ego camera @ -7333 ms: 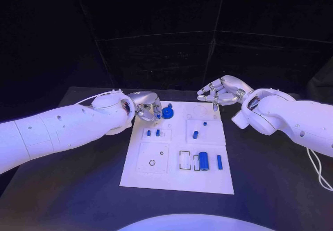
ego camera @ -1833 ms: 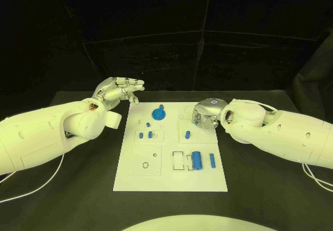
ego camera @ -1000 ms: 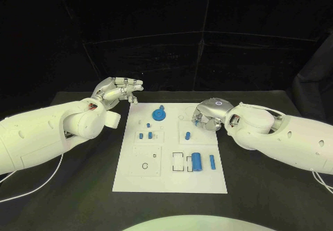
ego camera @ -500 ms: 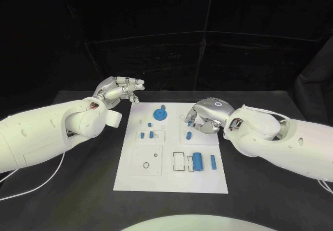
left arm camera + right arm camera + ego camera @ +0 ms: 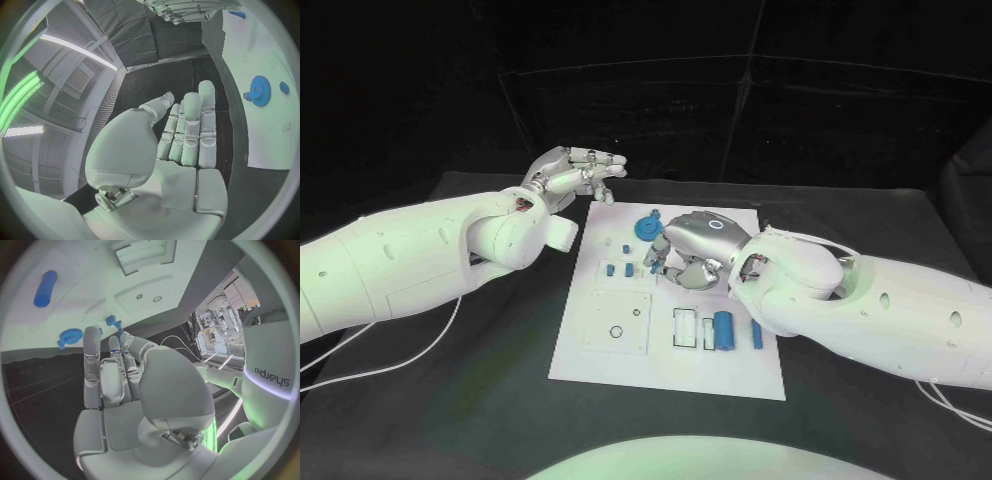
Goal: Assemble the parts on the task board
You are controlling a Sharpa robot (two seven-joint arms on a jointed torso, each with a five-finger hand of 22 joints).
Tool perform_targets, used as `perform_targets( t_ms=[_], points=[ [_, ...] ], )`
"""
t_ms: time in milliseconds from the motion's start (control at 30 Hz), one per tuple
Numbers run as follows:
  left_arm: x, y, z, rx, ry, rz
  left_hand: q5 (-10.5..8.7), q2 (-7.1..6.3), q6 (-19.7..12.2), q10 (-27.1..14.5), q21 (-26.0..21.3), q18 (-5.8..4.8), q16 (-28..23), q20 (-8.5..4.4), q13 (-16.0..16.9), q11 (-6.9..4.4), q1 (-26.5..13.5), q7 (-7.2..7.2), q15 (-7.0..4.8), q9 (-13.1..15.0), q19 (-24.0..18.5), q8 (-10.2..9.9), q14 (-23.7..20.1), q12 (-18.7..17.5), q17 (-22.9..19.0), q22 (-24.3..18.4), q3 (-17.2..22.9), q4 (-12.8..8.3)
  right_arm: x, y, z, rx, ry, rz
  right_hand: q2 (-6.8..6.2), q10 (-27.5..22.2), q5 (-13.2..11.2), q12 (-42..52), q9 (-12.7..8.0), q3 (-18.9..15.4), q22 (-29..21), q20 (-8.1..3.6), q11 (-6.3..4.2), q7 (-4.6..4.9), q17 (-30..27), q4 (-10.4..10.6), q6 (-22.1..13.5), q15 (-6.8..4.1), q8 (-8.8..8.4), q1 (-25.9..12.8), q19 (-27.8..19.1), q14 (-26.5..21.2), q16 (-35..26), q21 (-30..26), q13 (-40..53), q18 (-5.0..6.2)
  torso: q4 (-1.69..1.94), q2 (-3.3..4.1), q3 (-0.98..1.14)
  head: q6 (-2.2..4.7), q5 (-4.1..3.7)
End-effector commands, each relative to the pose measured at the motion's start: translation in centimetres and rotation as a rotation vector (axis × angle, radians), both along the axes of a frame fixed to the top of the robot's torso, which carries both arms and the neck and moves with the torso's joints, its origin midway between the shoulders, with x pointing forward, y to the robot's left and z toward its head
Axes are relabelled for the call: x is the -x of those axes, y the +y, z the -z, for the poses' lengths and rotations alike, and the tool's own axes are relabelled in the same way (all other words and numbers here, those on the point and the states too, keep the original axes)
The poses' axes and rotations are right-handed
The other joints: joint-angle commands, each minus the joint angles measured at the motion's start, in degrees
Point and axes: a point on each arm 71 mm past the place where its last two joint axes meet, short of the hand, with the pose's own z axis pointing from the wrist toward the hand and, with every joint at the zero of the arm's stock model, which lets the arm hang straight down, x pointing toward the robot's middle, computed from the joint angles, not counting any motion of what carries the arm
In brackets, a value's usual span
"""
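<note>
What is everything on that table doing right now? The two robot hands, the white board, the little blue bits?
Left robot hand: raised beyond the board's far left corner, fingers apart, holding nothing.
Right robot hand: over the middle of the board, fingers reaching down among the small blue pegs; whether it holds one is unclear.
White board: lying flat on the black table.
Blue gear: lying on the board's far end.
Blue cylinder: lying beside the outlined rectangles.
</note>
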Motion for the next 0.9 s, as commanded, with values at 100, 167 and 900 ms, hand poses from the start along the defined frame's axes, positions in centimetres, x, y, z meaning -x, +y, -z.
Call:
perform_targets(
  t_ms=[100, 167, 900],
  points=[
    [-0.1, -0.6, -0.2, 0.010, -0.001, 0.018, 0.08, 0.20, 0.2, -0.1, -0.3, 0.78, -0.4, -0.04, 0.0, -0.01, -0.5, -0.04, -0.05, -0.1, -0.2, 0.2, -0.4, 0.3, -0.1, -0.1, 0.0, 0.2, 0.6, 1.2, 1.9, 0.030, 0.061, -0.050, -0.09, -0.2, 0.0, -0.3, -0.1, 0.5, -0.1, 0.03, 0.30, 0.31, 0.0, -0.1, -0.2, -0.22, -0.35, -0.5, -0.5, 2.4, 0.3, 0.3, 0.0, 0.74, -0.02, 0.07, 0.11, -0.46, 1.13],
    [-0.1, -0.7, -0.2, 0.011, -0.001, 0.021, 0.08, 0.20, 0.2, -0.1, -0.3, 0.78, -0.4, -0.04, 0.0, -0.01, -0.5, -0.04, -0.05, -0.1, -0.2, 0.2, -0.4, 0.3, -0.1, -0.1, 0.0, 0.2, 0.7, 1.6, 2.8, 0.041, 0.083, -0.057, -0.09, -0.3, 0.1, -0.4, -0.1, 0.5, -0.1, 0.04, 0.33, 0.34, 0.1, -0.1, -0.3, -0.20, -0.39, -0.5, -0.6, 2.4, 0.4, 0.3, 0.0, 0.74, -0.05, 0.05, 0.18, -0.63, 1.87],
    [-0.1, -0.9, -0.2, 0.013, 0.001, 0.030, 0.09, 0.07, 0.0, -0.3, -0.4, 0.78, -0.3, -0.03, -0.1, 0.06, -0.4, 0.07, -0.02, -0.2, -0.2, 0.2, -0.4, 0.4, -0.2, -0.2, 0.0, 0.1, 1.4, 3.1, 5.3, 0.065, 0.126, -0.079, -0.07, -0.5, 0.2, -0.6, -0.1, 0.7, -0.2, 0.12, 0.44, 0.46, 0.0, -0.4, -0.5, -0.11, -0.56, -0.6, -0.7, 2.3, 0.4, 0.3, 0.0, 0.77, -0.24, -0.04, 0.16, -1.49, 4.37]
  ],
)
